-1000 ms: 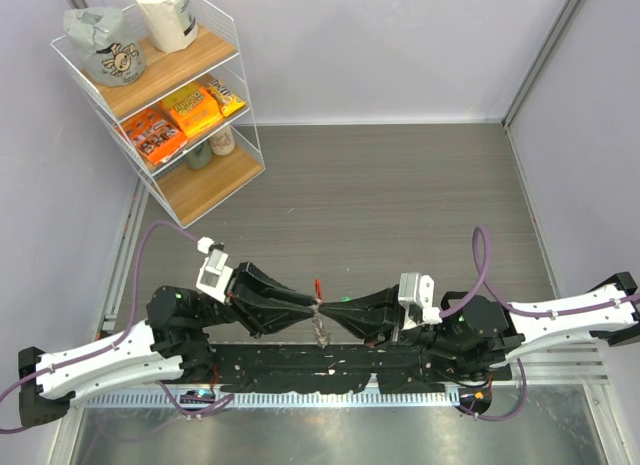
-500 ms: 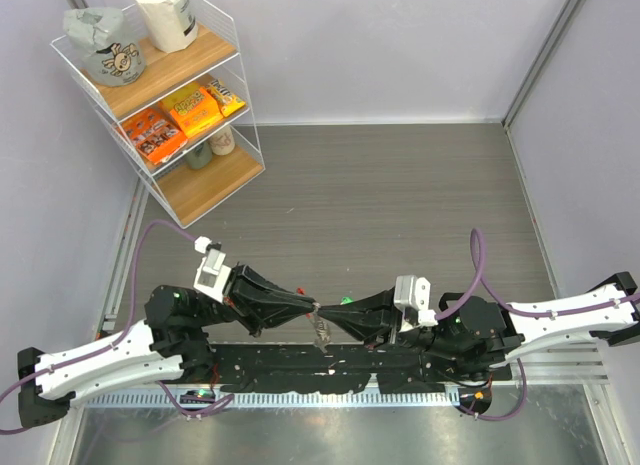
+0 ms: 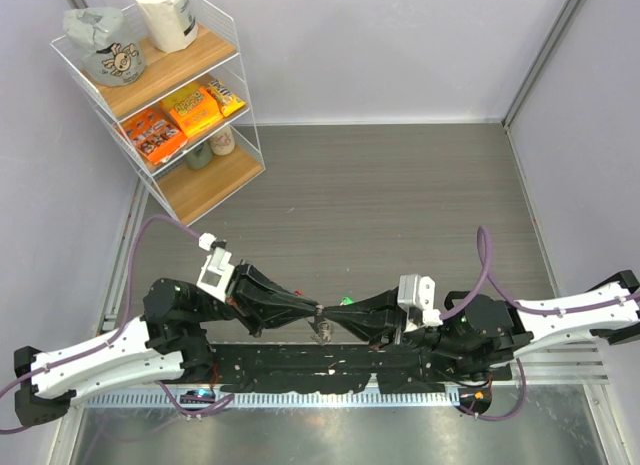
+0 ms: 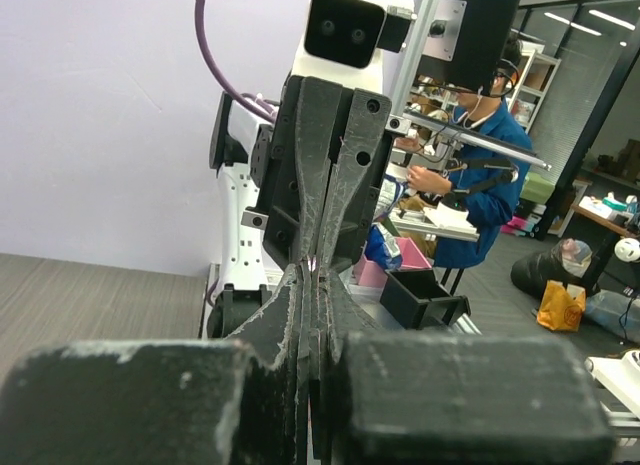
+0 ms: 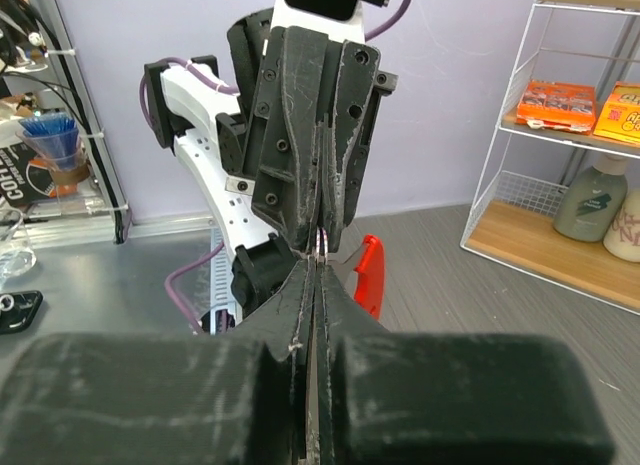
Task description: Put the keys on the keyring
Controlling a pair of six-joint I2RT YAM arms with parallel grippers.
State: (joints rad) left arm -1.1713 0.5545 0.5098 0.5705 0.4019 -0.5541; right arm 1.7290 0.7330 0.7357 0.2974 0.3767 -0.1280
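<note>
Both arms sit low and folded, with their white links lying out toward the outer sides and the black wrist sections angled back in toward the middle. That puts the left gripper (image 3: pixel 311 307) and the right gripper (image 3: pixel 337 312) nose to nose in the centre, tips pretty much touching. Both sets of jaws are pinched fully together, and neither wrist view shows any gap between the fingers. The wrists look roughly level, each gripper pointing straight at the other, the left one's fingers side by side as seen from the right wrist.
</note>
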